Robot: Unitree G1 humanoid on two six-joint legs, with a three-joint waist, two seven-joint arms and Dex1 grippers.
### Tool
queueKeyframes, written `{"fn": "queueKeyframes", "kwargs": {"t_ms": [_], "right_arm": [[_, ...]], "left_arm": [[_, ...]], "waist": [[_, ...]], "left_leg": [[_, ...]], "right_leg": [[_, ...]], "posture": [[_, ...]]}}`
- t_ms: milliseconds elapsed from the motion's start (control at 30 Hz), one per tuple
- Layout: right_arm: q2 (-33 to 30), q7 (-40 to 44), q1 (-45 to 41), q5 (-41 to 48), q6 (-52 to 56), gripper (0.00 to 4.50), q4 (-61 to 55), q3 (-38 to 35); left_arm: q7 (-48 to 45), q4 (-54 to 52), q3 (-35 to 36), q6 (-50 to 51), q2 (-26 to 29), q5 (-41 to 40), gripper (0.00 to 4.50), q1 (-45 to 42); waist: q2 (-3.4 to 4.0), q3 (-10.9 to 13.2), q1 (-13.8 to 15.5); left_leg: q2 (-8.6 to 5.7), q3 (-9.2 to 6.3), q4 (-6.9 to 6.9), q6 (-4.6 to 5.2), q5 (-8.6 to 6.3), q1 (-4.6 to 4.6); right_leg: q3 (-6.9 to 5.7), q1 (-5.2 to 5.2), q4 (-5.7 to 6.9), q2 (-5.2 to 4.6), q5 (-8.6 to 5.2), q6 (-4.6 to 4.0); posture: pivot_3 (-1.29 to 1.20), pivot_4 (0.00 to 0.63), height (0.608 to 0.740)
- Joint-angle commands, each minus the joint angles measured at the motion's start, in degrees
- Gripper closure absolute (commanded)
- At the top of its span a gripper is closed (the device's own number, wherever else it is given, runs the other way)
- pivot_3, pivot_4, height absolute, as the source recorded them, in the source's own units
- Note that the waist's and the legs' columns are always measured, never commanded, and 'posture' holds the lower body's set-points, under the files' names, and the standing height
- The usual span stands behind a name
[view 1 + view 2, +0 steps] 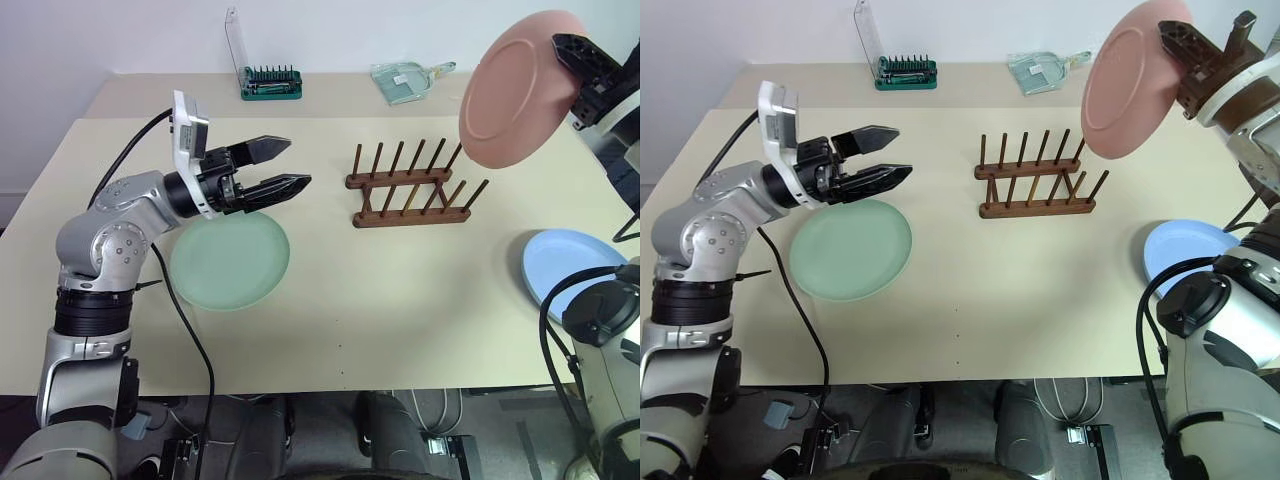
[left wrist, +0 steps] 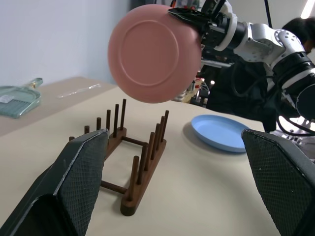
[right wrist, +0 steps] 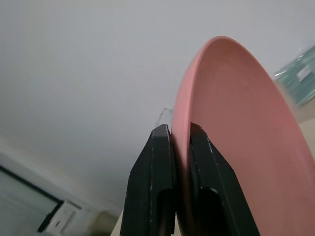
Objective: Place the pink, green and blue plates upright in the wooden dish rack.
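Note:
The pink plate hangs in the air, nearly upright, above and right of the wooden dish rack, with my right gripper shut on its upper right rim. The rack stands empty at mid-table. Flat on the table at the left lies the green plate, and my left gripper hovers open high above its far edge, pointing toward the rack. The blue plate lies flat at the right edge of the table. In the right wrist view the fingers clamp the pink rim.
A green screwdriver-bit case with its clear lid raised stands at the back of the table. A pale green dustpan-like item lies back right. Bare tabletop spreads in front of the rack.

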Motion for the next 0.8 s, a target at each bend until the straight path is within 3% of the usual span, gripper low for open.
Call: {"fn": "queueKeyframes", "kwargs": {"t_ms": [33, 467, 800], "right_arm": [[-2.6, 3.1, 0.5, 1.5, 0.9, 4.50, -1.1, 0.1], [-3.7, 13.5, 6.3, -5.6, -3.8, 4.50, 1.2, 5.4], [2.7, 11.5, 11.9, -7.0, -6.5, 4.50, -0.7, 4.9]], "left_arm": [[-0.7, -2.3, 1.4, -0.1, 0.0, -0.1, 0.07, -0.5], [-1.0, -4.0, 1.4, 0.5, 0.4, 0.6, 0.07, 0.0], [-0.9, -3.9, 1.2, 0.5, 0.3, 1.1, 0.07, 0.3]], "waist": [[0.00, 0.0, 0.0], [0.00, 0.0, 0.0], [0.00, 0.0, 0.0]], "left_leg": [[0.00, 0.00, 0.00, 0.00, 0.00, 0.00], [0.00, 0.00, 0.00, 0.00, 0.00, -0.01], [0.00, 0.00, 0.00, 0.00, 0.00, -0.01]], "right_leg": [[0.00, 0.00, 0.00, 0.00, 0.00, 0.00], [0.00, -0.01, -0.04, 0.00, 0.00, 0.00], [0.00, -0.01, -0.04, 0.00, 0.00, 0.00]], "posture": [[0.00, 0.150, 0.724], [0.00, 0.150, 0.724], [0.00, 0.150, 0.724]]}}
